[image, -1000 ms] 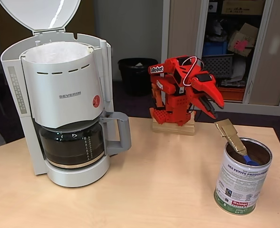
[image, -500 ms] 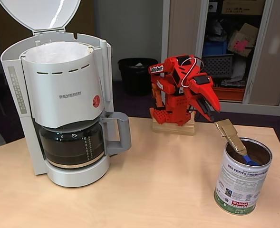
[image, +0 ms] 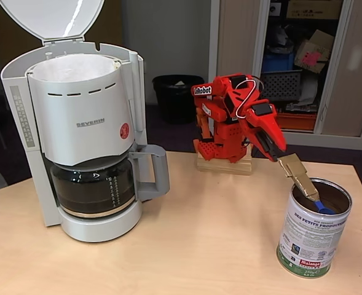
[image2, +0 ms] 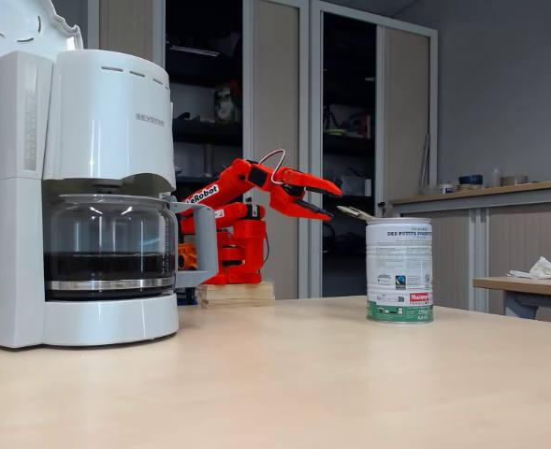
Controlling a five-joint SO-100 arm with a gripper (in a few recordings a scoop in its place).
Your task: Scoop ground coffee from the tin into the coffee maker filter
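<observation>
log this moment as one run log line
gripper: open, by scoop handle | scoop in tin | coffee maker lid open

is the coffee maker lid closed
No, the coffee maker has its domed lid hinged up, leaving the white filter exposed.

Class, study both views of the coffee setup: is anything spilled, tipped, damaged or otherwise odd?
Nothing spilled or tipped. One oddity: the scoop leans in the open tin, its handle sticking out over the rim. The coffee maker stands upright, lid raised, filter in place. The end effector hovers by that handle.
</observation>
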